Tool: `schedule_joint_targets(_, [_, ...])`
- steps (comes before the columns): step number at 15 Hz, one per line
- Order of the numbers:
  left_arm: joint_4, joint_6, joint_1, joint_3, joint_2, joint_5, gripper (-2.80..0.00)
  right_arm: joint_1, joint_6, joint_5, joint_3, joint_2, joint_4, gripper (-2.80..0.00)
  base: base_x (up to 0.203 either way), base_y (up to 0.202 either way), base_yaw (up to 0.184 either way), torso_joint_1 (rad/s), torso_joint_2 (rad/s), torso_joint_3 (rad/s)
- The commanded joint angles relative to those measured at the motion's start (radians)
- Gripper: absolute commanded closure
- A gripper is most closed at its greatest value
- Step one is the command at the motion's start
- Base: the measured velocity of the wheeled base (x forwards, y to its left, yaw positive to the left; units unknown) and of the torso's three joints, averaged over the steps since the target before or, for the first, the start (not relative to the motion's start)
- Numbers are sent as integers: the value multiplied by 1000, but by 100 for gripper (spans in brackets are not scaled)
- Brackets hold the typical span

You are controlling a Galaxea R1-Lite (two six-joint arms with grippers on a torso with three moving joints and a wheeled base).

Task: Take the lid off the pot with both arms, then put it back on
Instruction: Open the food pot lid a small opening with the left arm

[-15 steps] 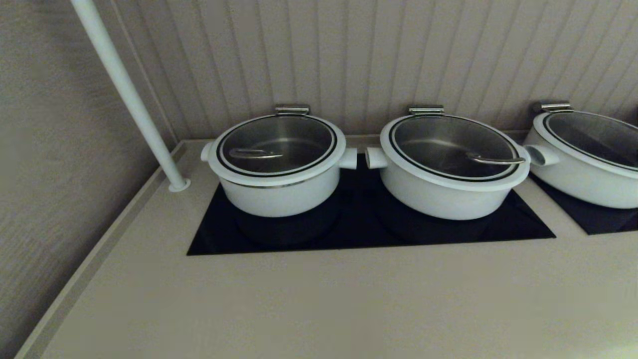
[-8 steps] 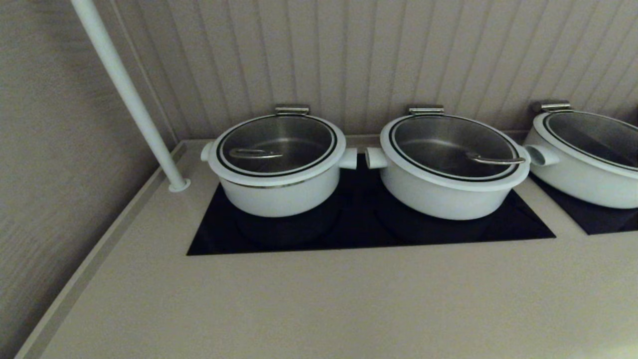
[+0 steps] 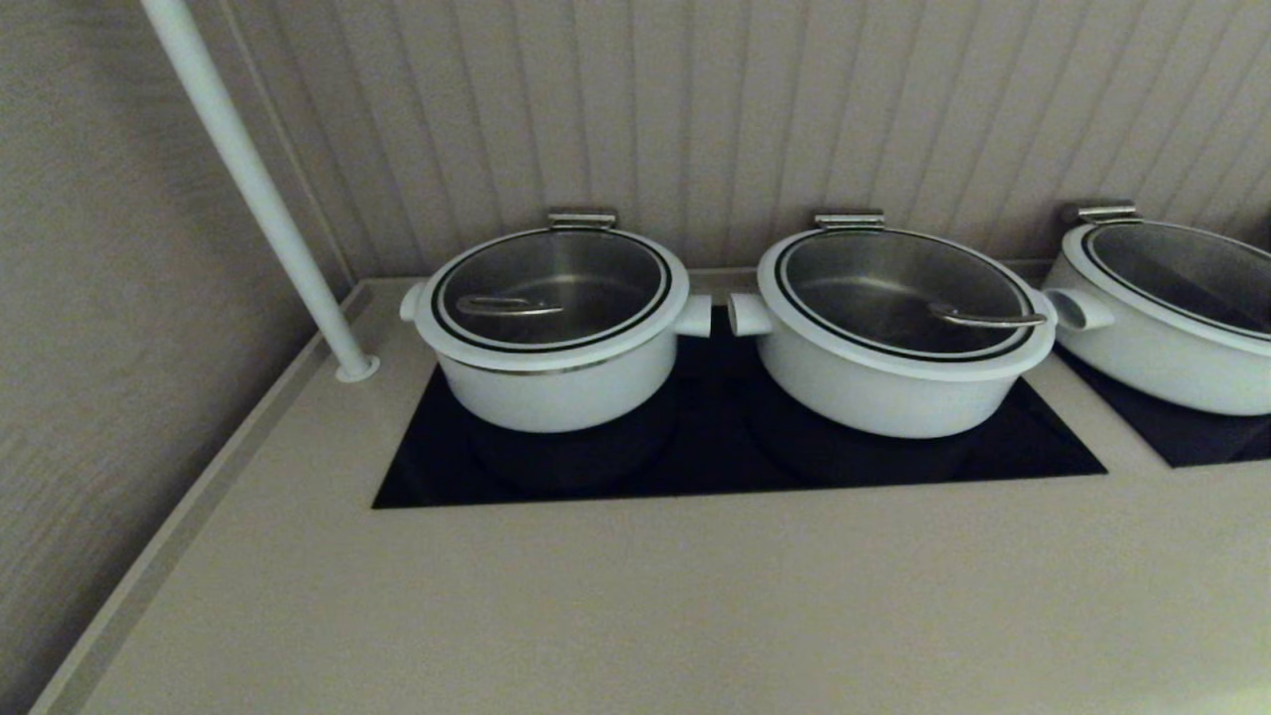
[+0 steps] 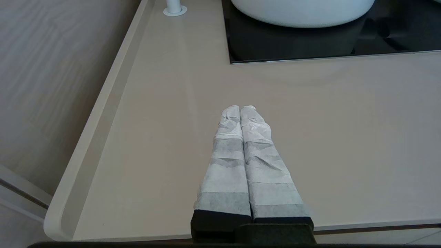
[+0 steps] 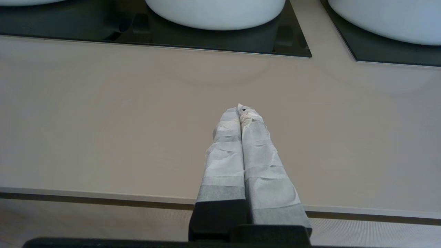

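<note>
The pot (image 3: 556, 382), the smallest and deepest white one, stands on the left of the black cooktop (image 3: 715, 457). Its glass lid (image 3: 552, 288) with a white rim and steel wire handle (image 3: 506, 307) rests closed on it. Neither arm shows in the head view. In the left wrist view my left gripper (image 4: 240, 107) hovers shut and empty over the beige counter near its front edge, the pot's base (image 4: 303, 13) well ahead. In the right wrist view my right gripper (image 5: 240, 109) is likewise shut and empty above the counter's front edge.
A wider white pot (image 3: 894, 367) with its own lid stands right beside the task pot, and a third (image 3: 1172, 338) sits at the far right on another black panel. A white pole (image 3: 258, 189) rises from the counter's back left corner. A raised lip (image 4: 103, 113) runs along the counter's left edge.
</note>
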Motion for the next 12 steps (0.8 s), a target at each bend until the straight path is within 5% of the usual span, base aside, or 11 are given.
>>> schedule_joint_targets(1, [0,3,0,0,1,0,0,0,-4,0,0,2,0,0,0,0,0,0,0,0])
schedule_joint_targets(12, [-37,106,0,0,0,-9,0,0,-1,-1,0,2,0,0,0,0,0,0,0,0])
